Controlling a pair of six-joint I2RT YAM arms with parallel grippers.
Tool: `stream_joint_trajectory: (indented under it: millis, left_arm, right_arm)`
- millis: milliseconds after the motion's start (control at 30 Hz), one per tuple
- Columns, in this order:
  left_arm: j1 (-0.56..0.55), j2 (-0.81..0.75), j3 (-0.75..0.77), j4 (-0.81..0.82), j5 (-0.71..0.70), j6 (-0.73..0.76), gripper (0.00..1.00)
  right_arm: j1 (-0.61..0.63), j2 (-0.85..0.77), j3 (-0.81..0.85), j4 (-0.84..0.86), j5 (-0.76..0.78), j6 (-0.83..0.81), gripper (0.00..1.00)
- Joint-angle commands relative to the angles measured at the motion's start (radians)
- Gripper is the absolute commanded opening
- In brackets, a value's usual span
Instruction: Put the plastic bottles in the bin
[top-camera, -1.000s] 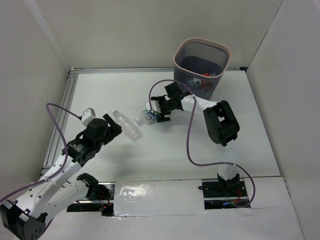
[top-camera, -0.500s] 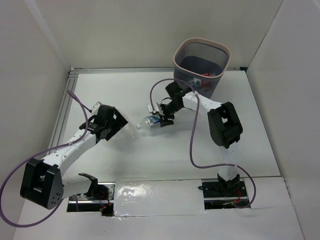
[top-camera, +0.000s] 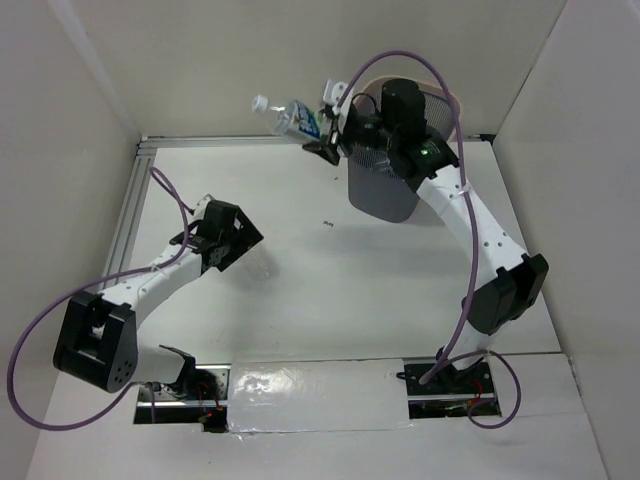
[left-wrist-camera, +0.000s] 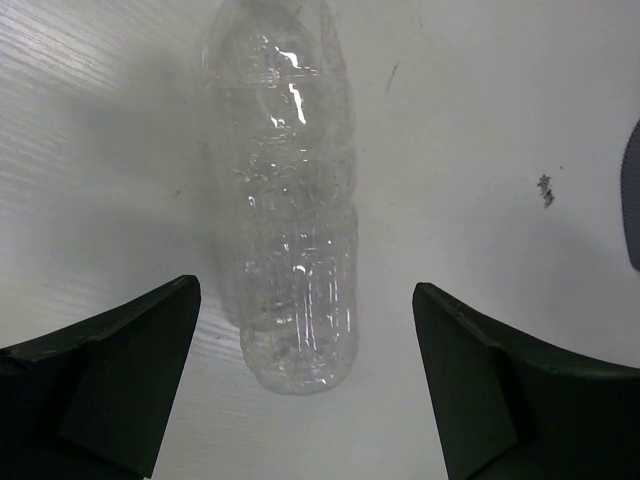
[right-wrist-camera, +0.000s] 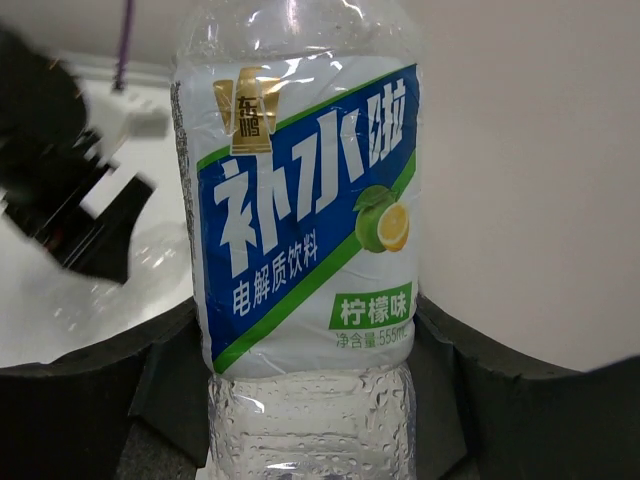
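One white matte table takes up most of the top view, with plain walls around it. At the far side, right of centre, stands the bin: dark grey mesh, rounded-square, narrower at the bottom, with a pale rim.

The right arm goes up from its base at the near right, bends at the right side, then stretches far and left, passing over the bin. The left arm stays low, reaching from the near left toward the middle with its wrist tipped down at the table.

The blue-labelled bottle is up in the air just left of the bin's rim. Its long axis runs roughly left-right and its white cap points left. It's clear crinkly plastic with a blue, white and green wrap, Chinese lettering and a little lemon picture. The right gripper has its jaws clamped on the body, one black finger on each side.

The unlabelled bottle lies flat on the table, left of centre. It's see-through and ribbed, with a rounded end nearest the left gripper and its long axis running straight away from it. Those jaws are wide apart, either side of that end and not touching it.
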Motion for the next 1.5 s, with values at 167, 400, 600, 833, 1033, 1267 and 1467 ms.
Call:
stream_joint_trajectory:
  millis: [167,400,600,833,1033,1267,1467]
  left_arm:
    - [-0.004,0.154,0.052,0.091,-0.003,0.09,1.0]
    - [-0.023,0.231,0.097,0.111,-0.003,0.117,1.0]
    - [-0.032,0.266,0.106,0.111,-0.015,0.126,0.96]
    - [-0.059,0.329,0.105,0.084,-0.045,0.154,0.81]
    - [-0.078,0.268,0.129,0.062,-0.04,0.175,0.31]
    - [-0.153,0.094,0.348,0.036,0.056,0.29,0.08]
    - [-0.162,0.142,0.626,0.224,0.233,0.334,0.03]
  right_arm:
    - [-0.151,0.013,0.044,0.144,0.398,0.273,0.25]
    - [-0.278,0.024,0.035,0.053,0.372,0.273,0.7]
    - [-0.344,-0.015,-0.004,0.032,0.212,0.269,1.0]
    - [-0.411,-0.084,-0.093,0.061,0.048,0.318,1.0]
    - [-0.441,-0.205,-0.238,0.072,-0.203,0.208,1.0]
    - [-0.45,-0.397,-0.481,-0.101,-0.397,-0.245,0.51]
    - [-0.428,-0.532,-0.668,-0.215,-0.359,-0.424,0.0]
